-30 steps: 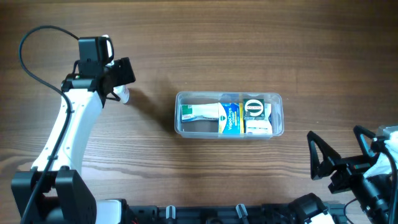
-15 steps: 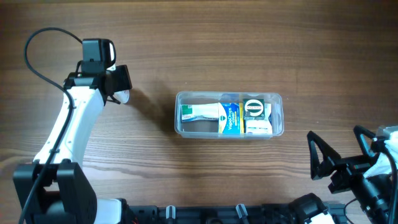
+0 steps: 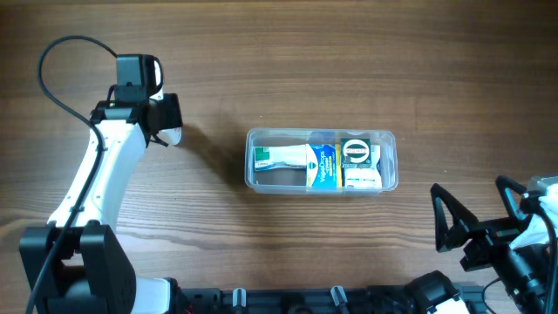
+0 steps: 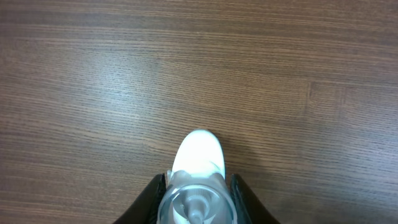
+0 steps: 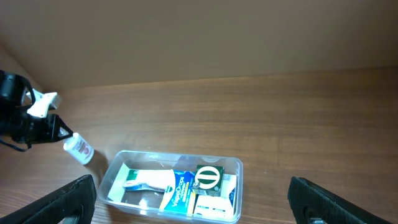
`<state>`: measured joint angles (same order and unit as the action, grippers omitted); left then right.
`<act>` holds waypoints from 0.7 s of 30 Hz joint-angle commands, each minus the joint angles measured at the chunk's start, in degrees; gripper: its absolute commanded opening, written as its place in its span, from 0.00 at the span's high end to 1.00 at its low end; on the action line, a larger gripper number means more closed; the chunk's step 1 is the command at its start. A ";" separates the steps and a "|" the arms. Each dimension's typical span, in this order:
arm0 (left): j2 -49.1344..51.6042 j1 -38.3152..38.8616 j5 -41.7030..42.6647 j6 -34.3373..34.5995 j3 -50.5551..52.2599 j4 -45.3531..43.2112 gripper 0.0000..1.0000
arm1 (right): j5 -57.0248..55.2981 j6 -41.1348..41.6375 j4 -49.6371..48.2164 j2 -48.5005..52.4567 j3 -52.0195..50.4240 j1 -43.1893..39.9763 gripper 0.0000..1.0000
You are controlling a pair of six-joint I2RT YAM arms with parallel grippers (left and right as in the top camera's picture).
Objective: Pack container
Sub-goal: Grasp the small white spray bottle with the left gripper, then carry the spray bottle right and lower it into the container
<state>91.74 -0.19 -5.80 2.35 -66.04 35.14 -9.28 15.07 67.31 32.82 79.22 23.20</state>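
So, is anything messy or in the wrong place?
Only the small spray bottle: it's outside the container, tilted in the left gripper. Nothing looks spilled or broken.

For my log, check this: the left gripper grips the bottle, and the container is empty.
Wrong on one point: the container is not empty. The overhead view shows boxes packed inside it. The rest stands: the left gripper grips the bottle.
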 commanded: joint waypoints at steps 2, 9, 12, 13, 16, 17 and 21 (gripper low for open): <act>-2.93 0.26 -0.26 -0.59 -2.05 2.56 0.81 | -0.83 -0.44 -0.09 -0.04 0.15 0.20 0.00; -13.35 6.97 -0.26 -0.42 -8.98 15.89 0.84 | -0.81 -0.46 -0.09 -0.04 0.15 0.17 0.00; -18.40 12.63 -0.26 0.46 -11.30 18.97 0.85 | -0.81 -0.48 -0.09 -0.04 0.15 0.17 0.00; -20.59 15.30 -0.24 1.57 -11.96 19.19 0.85 | -0.83 -0.46 -0.09 -0.04 0.15 0.17 0.00; -25.24 22.71 -0.07 2.84 -12.09 18.93 0.86 | -0.81 -0.46 -0.09 -0.04 0.15 0.17 0.00; -26.12 25.59 -0.07 2.84 -12.09 18.97 0.87 | -0.81 -0.48 -0.09 -0.04 0.15 0.17 0.00; -25.57 35.08 -0.07 2.80 -11.96 19.06 0.86 | -0.81 -0.46 -0.09 -0.04 0.15 0.20 0.00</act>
<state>65.87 29.23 -6.13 4.19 -76.64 54.46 -9.28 15.07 67.33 32.82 79.22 23.20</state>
